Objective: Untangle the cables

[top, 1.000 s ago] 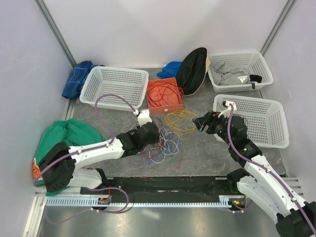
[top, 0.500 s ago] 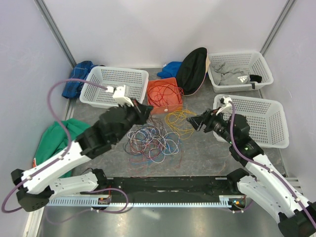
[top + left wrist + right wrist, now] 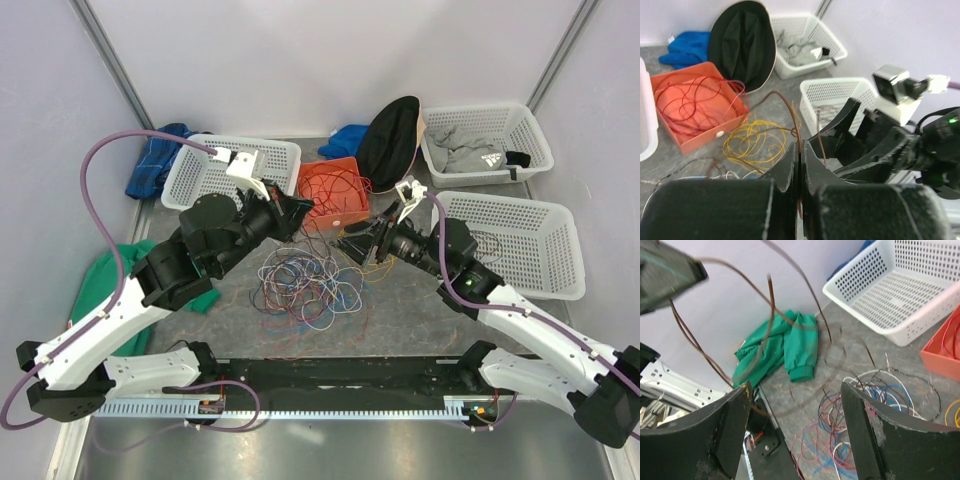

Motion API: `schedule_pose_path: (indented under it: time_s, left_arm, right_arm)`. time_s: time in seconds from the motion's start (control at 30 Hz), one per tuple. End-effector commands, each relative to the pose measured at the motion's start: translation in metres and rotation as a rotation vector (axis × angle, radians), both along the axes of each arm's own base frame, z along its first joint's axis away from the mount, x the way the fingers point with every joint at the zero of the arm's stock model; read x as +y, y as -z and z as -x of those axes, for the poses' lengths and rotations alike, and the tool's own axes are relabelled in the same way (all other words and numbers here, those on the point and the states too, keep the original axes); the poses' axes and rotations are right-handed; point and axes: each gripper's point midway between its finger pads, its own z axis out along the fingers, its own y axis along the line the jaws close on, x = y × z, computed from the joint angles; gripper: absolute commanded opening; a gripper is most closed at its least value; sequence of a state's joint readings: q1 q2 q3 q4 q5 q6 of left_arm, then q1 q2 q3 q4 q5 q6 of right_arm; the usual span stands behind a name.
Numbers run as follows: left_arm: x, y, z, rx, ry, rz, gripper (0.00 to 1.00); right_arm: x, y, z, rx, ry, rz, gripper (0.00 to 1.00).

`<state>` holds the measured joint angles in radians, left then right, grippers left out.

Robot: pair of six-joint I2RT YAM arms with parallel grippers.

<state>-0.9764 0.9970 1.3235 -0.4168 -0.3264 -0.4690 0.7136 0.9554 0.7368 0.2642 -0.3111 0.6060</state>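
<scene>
A tangle of thin red, blue, purple, white and black cables (image 3: 305,285) lies on the grey table between the arms; it also shows in the right wrist view (image 3: 875,405). My left gripper (image 3: 300,212) is raised above the pile and shut on a thin brown cable (image 3: 790,107), which runs between its jaws (image 3: 799,155) and loops in the air. My right gripper (image 3: 350,245) is open and empty, facing the left gripper closely. The brown cable (image 3: 769,305) arcs in front of it, above its jaws (image 3: 795,390). Yellow cables (image 3: 757,142) lie beside an orange box (image 3: 340,215) holding red cables.
Three white baskets stand at the back left (image 3: 232,175), back right (image 3: 485,145) and right (image 3: 520,240). A green cloth (image 3: 120,275) lies at the left, a blue cloth (image 3: 155,160) and a black cap (image 3: 388,140) at the back.
My left arm rose out of the cable pile toward the back, drawing the brown cable up. My right gripper moved left to meet it, still open.
</scene>
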Motion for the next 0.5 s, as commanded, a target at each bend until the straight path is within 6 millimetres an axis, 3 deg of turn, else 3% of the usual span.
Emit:
schedule_pose_path:
  time_s: [0.0, 0.33, 0.43, 0.47]
  left_arm:
    - [0.003, -0.015, 0.006, -0.049, 0.040, -0.026, 0.02]
    - [0.001, -0.026, 0.024, -0.040, 0.120, 0.024, 0.02]
    - [0.001, -0.026, 0.027, -0.033, 0.132, 0.028, 0.02]
    - [0.002, -0.027, 0.028, -0.031, 0.135, 0.033, 0.02]
  right_arm:
    - [0.004, -0.041, -0.013, -0.116, 0.067, -0.094, 0.79]
    - [0.014, -0.020, -0.053, -0.137, 0.181, -0.088, 0.80]
    - [0.021, -0.023, -0.059, -0.153, 0.183, -0.126, 0.80]
    - [0.023, -0.032, -0.059, -0.179, 0.175, -0.161, 0.78]
